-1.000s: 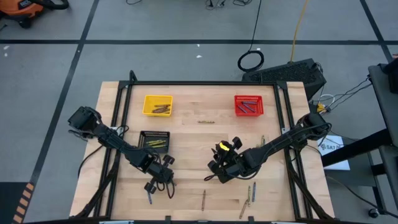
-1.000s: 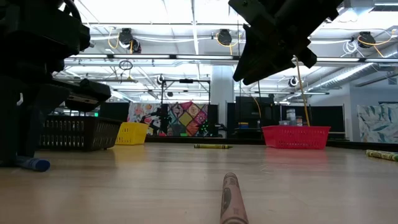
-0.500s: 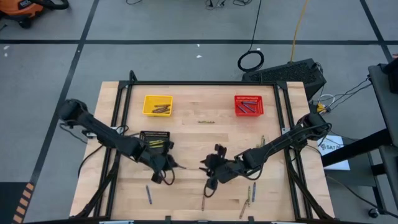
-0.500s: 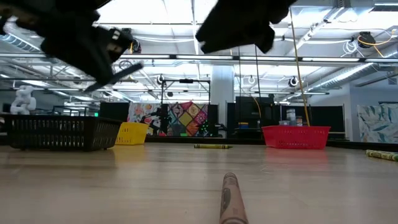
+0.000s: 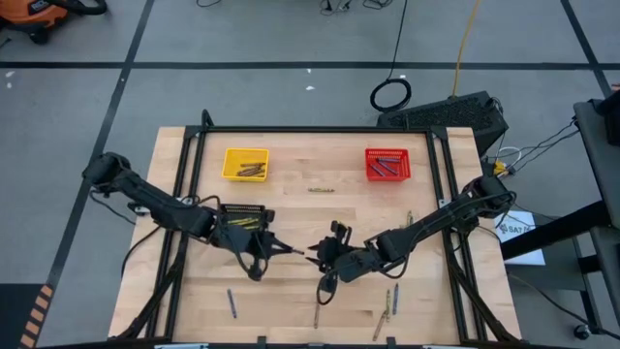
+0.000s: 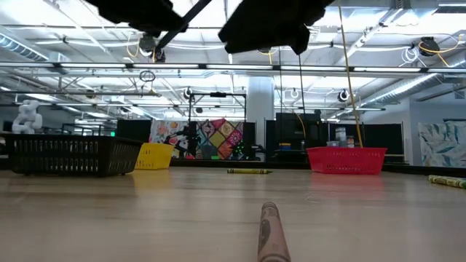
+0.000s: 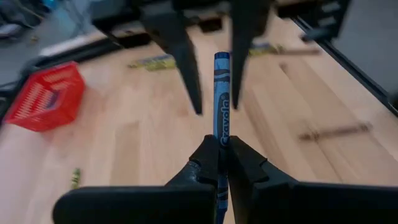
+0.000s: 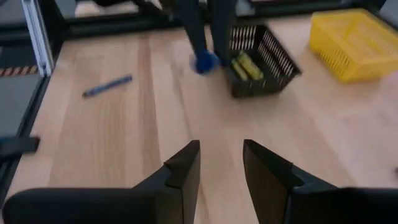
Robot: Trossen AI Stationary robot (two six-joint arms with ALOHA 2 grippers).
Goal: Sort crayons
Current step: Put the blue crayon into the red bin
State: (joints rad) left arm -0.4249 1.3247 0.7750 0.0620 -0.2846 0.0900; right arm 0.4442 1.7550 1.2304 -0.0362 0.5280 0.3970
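My left gripper (image 7: 219,146) is shut on a blue crayon (image 7: 221,93) above the table's middle (image 5: 288,252). Facing it from the right, my right gripper (image 5: 312,254) is open. In the left wrist view its two fingers (image 7: 186,68) stand to either side of the crayon's free end. The right wrist view shows that end (image 8: 204,62) still well ahead of the right gripper (image 8: 219,155), so they are apart. More crayons lie flat on the wood: a blue one (image 5: 232,302), a brown one (image 5: 317,310), a yellow-green one (image 5: 322,190) and a few at the near right (image 5: 391,302). My left gripper pinches the blue crayon's rear part (image 7: 222,132) between its two fingers. The crayon lies along the fingers, and most of its length sticks out past their tips. It is lifted clear of the table and points toward the table's right, at the right gripper.
A yellow basket (image 5: 245,163) stands at the far left and a red basket (image 5: 387,163) at the far right, both holding crayons. A black basket (image 5: 240,218) sits just behind the left gripper. A dark frame rail (image 5: 320,130) runs along the table's far edge.
My left gripper has risen from the near left of the table with the blue crayon. It has swung toward the right gripper and tipped from pointing down to nearly level. My right gripper has tipped up, rolled and shifted slightly left, and has stayed open.
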